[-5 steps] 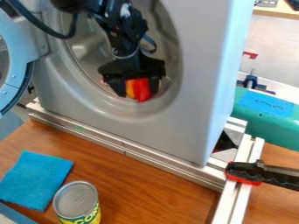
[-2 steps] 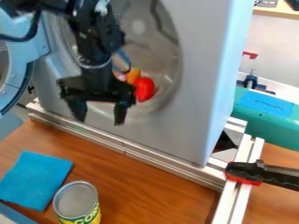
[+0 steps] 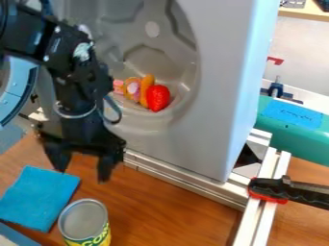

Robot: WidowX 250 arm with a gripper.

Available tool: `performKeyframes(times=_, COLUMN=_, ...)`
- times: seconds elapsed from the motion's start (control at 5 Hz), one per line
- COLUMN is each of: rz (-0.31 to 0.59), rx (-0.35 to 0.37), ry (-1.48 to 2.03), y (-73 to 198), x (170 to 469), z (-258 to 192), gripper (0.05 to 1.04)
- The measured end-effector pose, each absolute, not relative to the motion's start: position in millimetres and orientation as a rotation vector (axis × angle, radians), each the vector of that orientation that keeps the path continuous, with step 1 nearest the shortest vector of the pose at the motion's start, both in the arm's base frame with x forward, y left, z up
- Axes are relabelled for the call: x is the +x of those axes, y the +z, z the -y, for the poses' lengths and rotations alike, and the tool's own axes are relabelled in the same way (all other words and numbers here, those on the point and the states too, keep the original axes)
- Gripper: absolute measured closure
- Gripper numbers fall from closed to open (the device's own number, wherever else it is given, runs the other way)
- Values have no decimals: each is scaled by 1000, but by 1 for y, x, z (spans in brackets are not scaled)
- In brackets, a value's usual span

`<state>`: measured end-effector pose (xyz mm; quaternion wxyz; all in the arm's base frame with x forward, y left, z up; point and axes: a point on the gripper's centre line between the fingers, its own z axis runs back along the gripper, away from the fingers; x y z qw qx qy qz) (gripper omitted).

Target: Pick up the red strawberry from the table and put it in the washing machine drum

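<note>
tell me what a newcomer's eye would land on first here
Probably the bright red toy strawberry, low inside the round opening of the grey front-loading washer, right beside orange toy pieces. Next would come the big black gripper at left, its fingers apart over the wooden table, near the blue cloth.

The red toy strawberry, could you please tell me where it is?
In the camera view, the red toy strawberry lies just above centre, low in the grey machine's round opening, immediately right of the orange piece.
</note>
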<state>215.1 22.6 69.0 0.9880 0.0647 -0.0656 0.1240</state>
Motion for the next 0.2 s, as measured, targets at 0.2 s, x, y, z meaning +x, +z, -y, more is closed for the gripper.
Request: performKeyframes(times=0.2, rz=120, rx=140, ry=227, y=70, x=205, z=-27, gripper=83)
